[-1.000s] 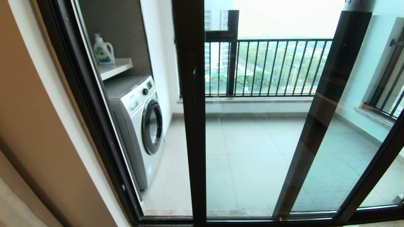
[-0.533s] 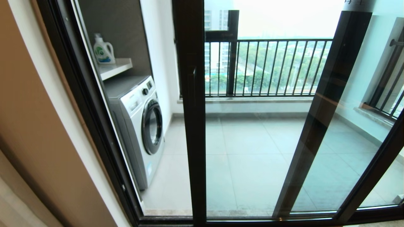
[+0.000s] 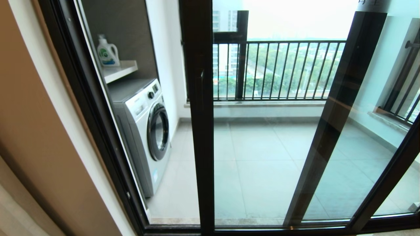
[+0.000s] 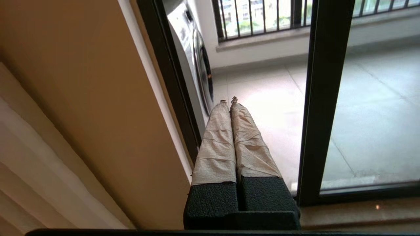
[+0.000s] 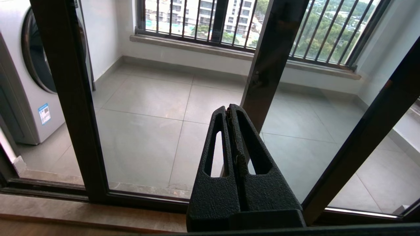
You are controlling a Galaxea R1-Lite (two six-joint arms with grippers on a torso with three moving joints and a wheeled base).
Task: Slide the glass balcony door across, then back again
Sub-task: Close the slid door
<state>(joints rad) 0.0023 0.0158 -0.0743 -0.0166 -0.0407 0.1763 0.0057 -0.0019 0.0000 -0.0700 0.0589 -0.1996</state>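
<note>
Balcony washing machine (image 3: 144, 131) carries a small blue label.

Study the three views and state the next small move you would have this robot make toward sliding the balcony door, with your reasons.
Probably bring the left gripper forward to the glass balcony door's near upright. Both the left and the right gripper are shut, low near the sill and touching nothing. The left one points into the open gap beside the washing machine, closest to that upright and its handle.
</note>
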